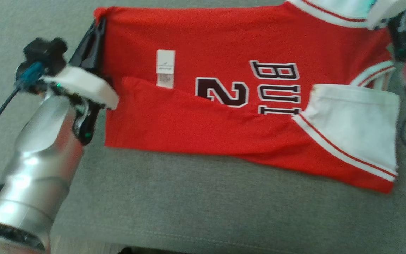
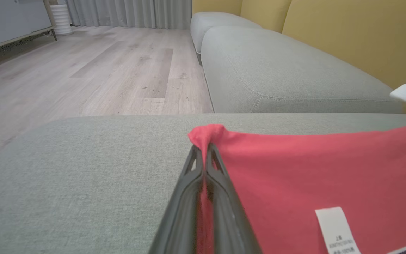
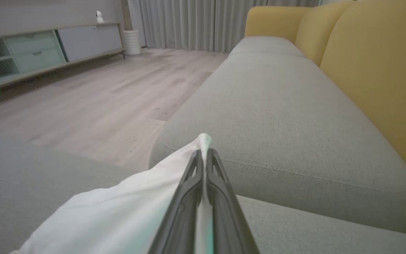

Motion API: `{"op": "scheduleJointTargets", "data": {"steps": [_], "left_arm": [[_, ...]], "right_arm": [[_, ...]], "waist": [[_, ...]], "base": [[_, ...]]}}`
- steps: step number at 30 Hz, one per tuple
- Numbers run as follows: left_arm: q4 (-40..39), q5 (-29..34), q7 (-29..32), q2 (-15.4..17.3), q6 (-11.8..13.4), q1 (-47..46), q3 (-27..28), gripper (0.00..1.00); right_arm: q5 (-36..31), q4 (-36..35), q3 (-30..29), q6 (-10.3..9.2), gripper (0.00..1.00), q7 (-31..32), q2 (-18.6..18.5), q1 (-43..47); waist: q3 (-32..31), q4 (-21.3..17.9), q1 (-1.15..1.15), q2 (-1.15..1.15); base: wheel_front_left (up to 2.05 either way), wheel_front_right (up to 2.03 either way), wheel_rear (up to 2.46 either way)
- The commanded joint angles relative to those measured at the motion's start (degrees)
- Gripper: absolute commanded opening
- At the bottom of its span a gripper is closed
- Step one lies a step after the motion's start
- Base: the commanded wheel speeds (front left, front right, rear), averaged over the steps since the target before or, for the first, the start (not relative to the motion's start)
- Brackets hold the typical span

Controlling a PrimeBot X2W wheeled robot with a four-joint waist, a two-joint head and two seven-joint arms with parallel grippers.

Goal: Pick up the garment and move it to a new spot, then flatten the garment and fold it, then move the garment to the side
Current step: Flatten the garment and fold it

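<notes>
The garment [image 1: 224, 116] is a red jersey with white sleeves, black lettering and a white label [image 1: 165, 68]. It lies spread on the grey seat cushion [image 1: 203, 204] with its near side folded over. My left gripper [image 1: 100, 22] is at the jersey's far left corner. In the left wrist view this gripper [image 2: 204, 150] is shut on that red hem corner [image 2: 208, 132]. In the right wrist view my right gripper [image 3: 204, 152] is shut on a white sleeve tip [image 3: 118, 211]. The right arm's wrist [image 1: 402, 38] is at the garment's far right corner.
A yellow sofa backrest [image 3: 382, 70] runs behind the grey cushions [image 2: 287, 74]. Wooden floor [image 2: 83, 70] lies beyond the cushion edge, with a low cabinet [image 3: 41, 53] and curtains [image 3: 189, 21] farther off. Bare cushion stretches in front of the garment.
</notes>
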Motion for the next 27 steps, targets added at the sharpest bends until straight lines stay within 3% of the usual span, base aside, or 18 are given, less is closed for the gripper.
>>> {"op": "scheduleJointTargets", "data": {"steps": [1,8,14,27], "left_arm": [[-1.5,1.9,-0.5,3.9,0.1,0.6,4.0,0.00],[-2.8,7.0,-0.5,6.6,0.1,7.9,11.0,0.00],[-4.3,11.3,-0.5,6.9,0.1,14.3,15.2,0.00],[-3.3,16.3,-0.5,4.9,0.1,23.2,16.1,0.00]], "right_arm": [[1.7,-8.1,-0.1,-0.31,0.00,-0.7,1.2,4.0],[9.8,-29.6,0.9,-0.31,0.00,-0.7,0.8,24.3],[15.0,-40.0,1.5,-0.31,0.00,-0.7,0.8,39.6],[18.8,-42.7,1.9,-0.31,0.00,-0.7,3.6,52.2]], "waist": [[-2.0,-2.9,0.00,0.00],[-6.0,-8.3,0.00,0.00],[-8.4,-10.9,0.00,0.00],[-13.1,-11.2,0.00,0.00]], "base": [[0.00,0.00,0.00],[0.00,0.00,0.00],[0.00,0.00,0.00],[0.00,0.00,0.00]]}}
